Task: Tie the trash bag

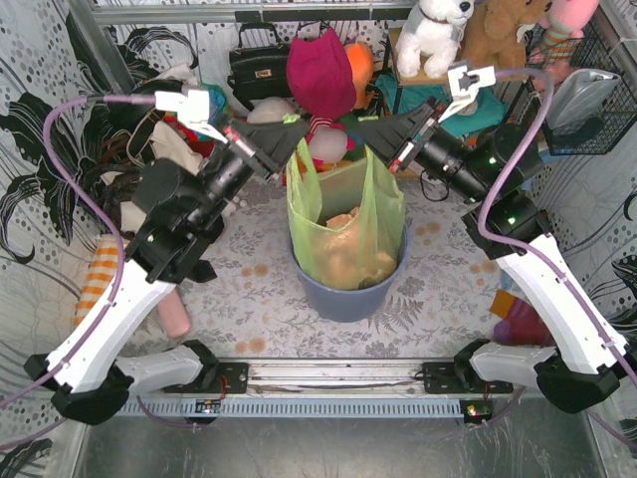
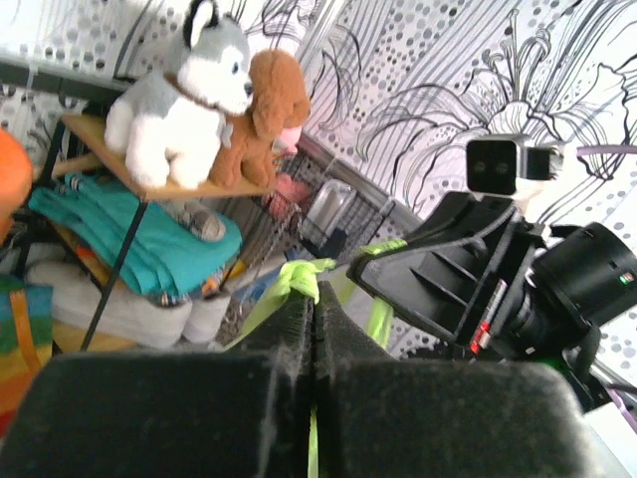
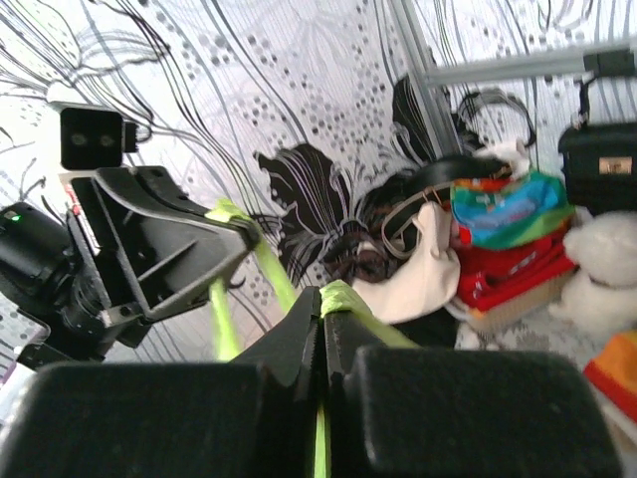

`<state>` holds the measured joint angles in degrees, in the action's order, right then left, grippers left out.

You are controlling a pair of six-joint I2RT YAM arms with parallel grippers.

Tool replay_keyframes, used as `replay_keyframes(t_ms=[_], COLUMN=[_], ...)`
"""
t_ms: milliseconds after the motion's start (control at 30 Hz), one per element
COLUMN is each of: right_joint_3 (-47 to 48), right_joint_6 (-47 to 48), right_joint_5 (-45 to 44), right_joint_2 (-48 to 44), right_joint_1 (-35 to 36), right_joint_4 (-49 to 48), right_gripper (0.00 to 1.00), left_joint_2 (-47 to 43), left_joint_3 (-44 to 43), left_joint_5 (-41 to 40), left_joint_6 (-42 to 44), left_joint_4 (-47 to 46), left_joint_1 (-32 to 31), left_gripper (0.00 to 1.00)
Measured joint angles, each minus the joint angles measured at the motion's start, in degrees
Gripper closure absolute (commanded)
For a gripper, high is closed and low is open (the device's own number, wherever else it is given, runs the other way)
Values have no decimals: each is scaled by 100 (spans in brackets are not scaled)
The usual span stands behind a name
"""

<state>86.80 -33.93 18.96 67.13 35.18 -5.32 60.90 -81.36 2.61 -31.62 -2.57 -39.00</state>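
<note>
Okay, both sets of jaws are shut tight — left gripper [image 2: 314, 321] and right gripper [image 3: 320, 321] each pinching a handle strip [image 2: 300, 275]. My trash bag [image 1: 343, 239] sits in the blue-grey bin [image 1: 343, 297].

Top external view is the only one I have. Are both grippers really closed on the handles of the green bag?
Observer: In the left wrist view the left gripper is shut, and a handle of the trash bag comes out from its closed jaws.
Operator: And the right one?
Observer: In the right wrist view the right gripper is shut too, with the other handle pinched.
Operator: Only at the very end?
Observer: No, green shows also lower in the slit between the jaws, in both wrist views.
</note>
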Motion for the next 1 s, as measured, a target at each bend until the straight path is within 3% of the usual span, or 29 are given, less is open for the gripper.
replay_keyframes(t_ms=[133, 267, 500, 633, 1000], right_joint_3=[715, 748, -568, -807, 619], right_joint_6=[13, -17, -214, -297, -356], right_joint_5=[9, 4, -291, -426, -195], right_joint_2=[280, 229, -197, -92, 520], right_joint_1=[0, 0, 0, 0, 0], right_joint_4=[15, -160, -424, -420, -505], right_gripper=[100, 100, 100, 100, 100], left_joint_2=[562, 490, 140, 214, 387], left_joint_3=[-992, -1325, -501, -199, -1158], left_joint_5=[-35, -52, -225, -437, -450], left_joint_6=[280, 457, 444, 452, 581], left_joint_4=[280, 229, 15, 92, 295], left_joint_1=[0, 0, 0, 7, 15], left_gripper=[100, 100, 100, 100, 100])
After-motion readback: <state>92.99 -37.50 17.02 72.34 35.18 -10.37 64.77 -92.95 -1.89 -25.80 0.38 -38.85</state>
